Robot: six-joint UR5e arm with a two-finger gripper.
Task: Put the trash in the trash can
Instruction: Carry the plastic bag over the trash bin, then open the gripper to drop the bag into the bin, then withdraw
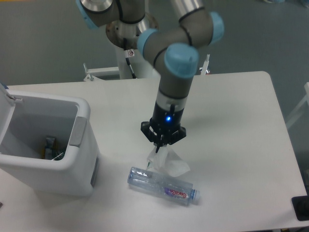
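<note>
Tissue (166, 162), white and crumpled, hangs straight down from the tip of the gripper (159, 146), pinched at its top corner between jaws drawn tight together with no gap I can make out. Its lower folds spread out wider below and reach down to the bottle (161, 186), whether they touch it or just overlap it from where I stand I cannot tell. That bottle lies on its side on the white table (231, 121), just beneath and a little in front of the jaws, clear plastic with a red-purple label near one end and its pale cap pointing right, toward the table's right-hand edge. Nothing grips it.

Off to the left sits the trash can (48, 145), a boxy white bin with a grey panel on the side facing the arm. Its mouth is open, the lid (6, 94) tipped back at the far left, and some small bits of rubbish (49, 149) show at the bottom. It stands well apart from the jaws and the tissue. A small blue light (167, 117) glows on the wrist above the gripper.
</note>
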